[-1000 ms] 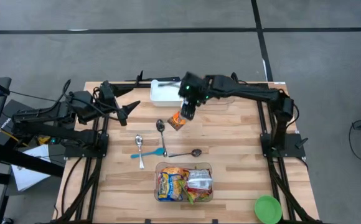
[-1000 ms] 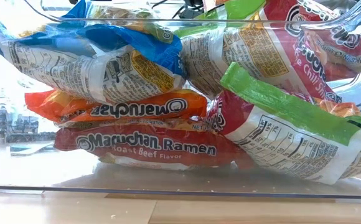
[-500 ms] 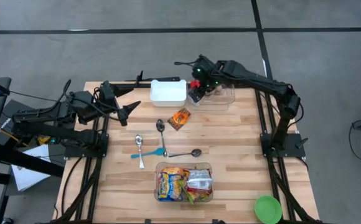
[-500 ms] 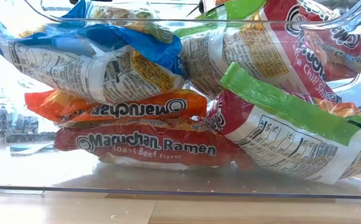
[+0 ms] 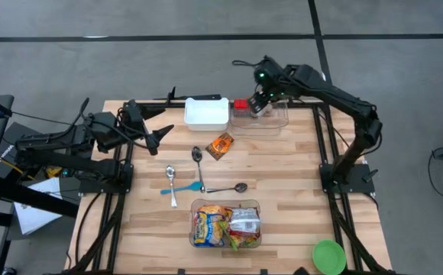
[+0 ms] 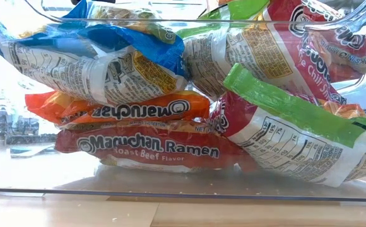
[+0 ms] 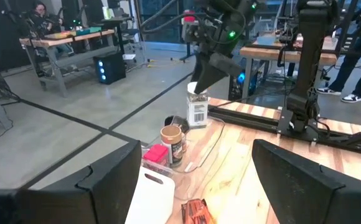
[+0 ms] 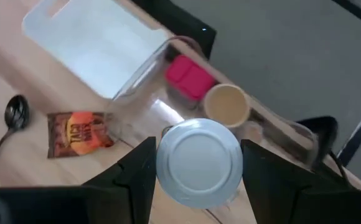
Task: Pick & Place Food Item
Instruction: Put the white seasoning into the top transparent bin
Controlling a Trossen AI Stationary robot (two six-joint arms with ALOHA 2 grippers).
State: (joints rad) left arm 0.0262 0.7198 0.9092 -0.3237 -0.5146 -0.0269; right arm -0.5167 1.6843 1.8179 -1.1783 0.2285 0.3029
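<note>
An orange snack packet (image 5: pixel 220 145) lies flat on the table near its middle; it also shows in the right wrist view (image 8: pixel 79 132). My right gripper (image 5: pixel 258 103) hangs over a clear bin (image 5: pixel 273 122) at the far right, pointing down. Its fingers hold the silver lid (image 8: pixel 199 165) of a white-labelled jar (image 7: pixel 196 112). A red box (image 8: pixel 190 76) and a tan-lidded jar (image 8: pixel 226 104) stand in the same bin. My left gripper (image 5: pixel 160 134) is open and empty at the table's left side.
A white tray (image 5: pixel 206 113) stands left of the clear bin. Three metal spoons (image 5: pixel 197 156) and a blue one (image 5: pixel 182 189) lie mid-table. A clear bin of ramen packets (image 5: pixel 225 225) stands at the near edge. A green bowl (image 5: pixel 328 256) is at the near right.
My right gripper has gone from just beside the orange packet toward the table's far right, and now holds the jar above the clear bin. The packet stays flat on the table.
</note>
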